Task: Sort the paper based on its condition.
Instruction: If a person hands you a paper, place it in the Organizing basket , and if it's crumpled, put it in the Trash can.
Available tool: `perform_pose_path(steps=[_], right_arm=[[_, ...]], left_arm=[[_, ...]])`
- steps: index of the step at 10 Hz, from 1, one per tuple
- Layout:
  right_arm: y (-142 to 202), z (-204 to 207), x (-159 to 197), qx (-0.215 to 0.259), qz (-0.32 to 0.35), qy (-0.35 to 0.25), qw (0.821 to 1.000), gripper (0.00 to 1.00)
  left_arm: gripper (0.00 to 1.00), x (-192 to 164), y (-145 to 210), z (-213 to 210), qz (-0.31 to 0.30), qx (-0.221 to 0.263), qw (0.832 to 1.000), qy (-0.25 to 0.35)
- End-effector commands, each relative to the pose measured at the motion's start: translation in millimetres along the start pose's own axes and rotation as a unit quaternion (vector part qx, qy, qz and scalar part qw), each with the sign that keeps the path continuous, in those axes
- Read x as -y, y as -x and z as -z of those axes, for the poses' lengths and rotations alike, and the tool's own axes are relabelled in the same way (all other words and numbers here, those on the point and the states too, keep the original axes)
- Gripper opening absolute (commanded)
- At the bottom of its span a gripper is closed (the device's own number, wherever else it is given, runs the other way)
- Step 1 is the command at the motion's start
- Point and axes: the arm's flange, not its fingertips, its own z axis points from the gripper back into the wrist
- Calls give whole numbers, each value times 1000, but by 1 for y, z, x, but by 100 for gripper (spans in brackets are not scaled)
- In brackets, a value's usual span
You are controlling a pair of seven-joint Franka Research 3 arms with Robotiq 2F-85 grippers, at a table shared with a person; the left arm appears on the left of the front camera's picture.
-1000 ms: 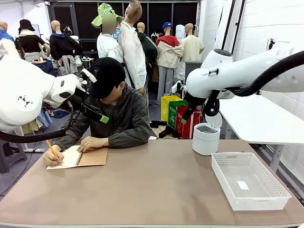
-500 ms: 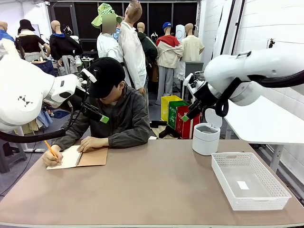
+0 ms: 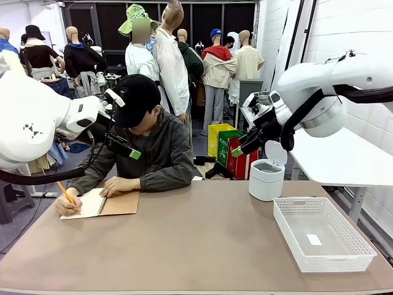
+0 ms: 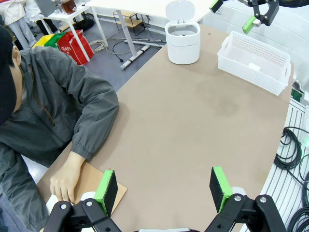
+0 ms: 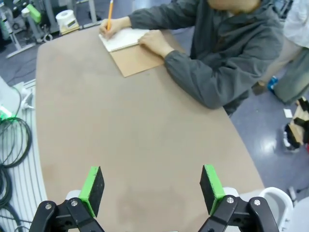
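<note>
Table point(image 3: 202, 246): a brown top is shared by two white arms and a seated person at the far edge; a broad stretch of bare surface is seen between the far-left corner and the right edge.
White page point(image 3: 86, 206): it is laid open at the far-left corner, on a spiral notebook point(image 3: 120, 203) whose tan cover is folded out beside it.
Person: the page is being written on with an orange pencil point(image 3: 66, 193) held in one hand point(image 3: 64, 208); the other hand point(image 3: 116, 185) is rested on the notebook's far edge.
Left gripper point(image 4: 163, 186): it is held in the air above the far-left part of the table, close by the person's cap; its jaws are spread wide and nothing is gripped.
Right gripper point(image 5: 151, 189): it is raised high over the far edge, above and just left of the bin; its jaws are spread wide and nothing is gripped.
Bin point(image 3: 266, 180): a white round bin is set at the far edge, right of centre, with its lid tipped up.
Mesh basket point(image 3: 287, 228): it is placed along the right edge, just beside the bin and well apart from the notebook; a small white rectangle point(image 3: 314, 239) is seen on its floor, and whether slip or label cannot be told.
</note>
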Motion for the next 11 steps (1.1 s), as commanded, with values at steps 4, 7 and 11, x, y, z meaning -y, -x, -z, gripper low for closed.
perform_pose_path(steps=[4, 7, 11], right_arm=[[0, 0, 0, 0, 0, 0, 1000, 100], [0, 0, 0, 0, 0, 0, 1000, 100], [0, 0, 0, 0, 0, 0, 1000, 100]], left_arm=[[100, 0, 1, 0, -5, -1, 1000, 3], [100, 0, 1, 0, -5, -1, 1000, 3], [100, 0, 1, 0, -5, -1, 1000, 3]])
